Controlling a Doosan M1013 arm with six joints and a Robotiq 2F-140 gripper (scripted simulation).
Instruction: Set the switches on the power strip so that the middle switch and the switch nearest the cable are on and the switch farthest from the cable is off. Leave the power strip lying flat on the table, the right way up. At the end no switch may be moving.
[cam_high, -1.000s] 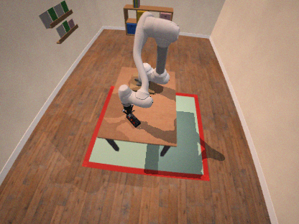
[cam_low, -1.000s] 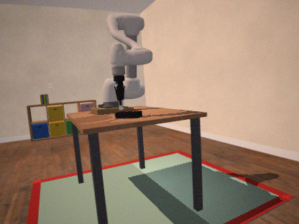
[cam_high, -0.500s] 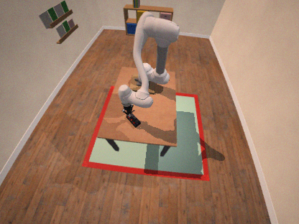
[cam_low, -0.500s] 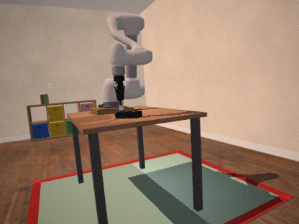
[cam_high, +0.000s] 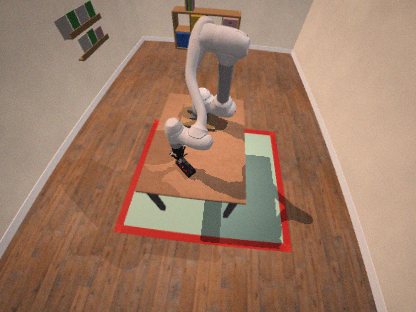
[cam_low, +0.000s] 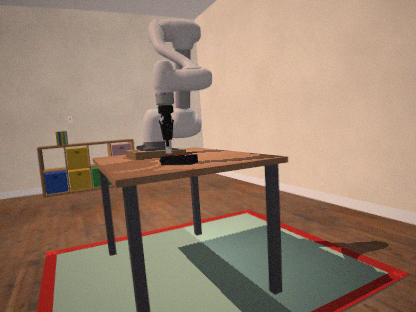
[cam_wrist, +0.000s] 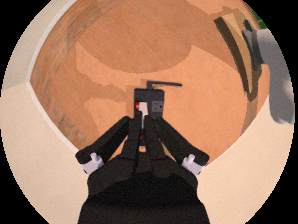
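Note:
A black power strip (cam_high: 185, 168) with red switches lies flat on the wooden table (cam_high: 195, 150), near its left front part. It also shows in the side view (cam_low: 178, 159) and in the wrist view (cam_wrist: 149, 106), where a short cable stub points away at its far end. My gripper (cam_high: 178, 156) is shut and empty, pointing straight down with its fingertips just above or at the strip's end nearest the arm (cam_low: 169, 148). In the wrist view the closed fingertips (cam_wrist: 141, 115) cover part of the strip, with a red switch showing beside them. The switch positions are too small to tell.
The robot base (cam_high: 215, 106) stands on a low wooden block at the table's far side. A red-bordered green mat (cam_high: 250, 200) lies under the table. A shelf with coloured boxes (cam_low: 80, 167) stands by the far wall.

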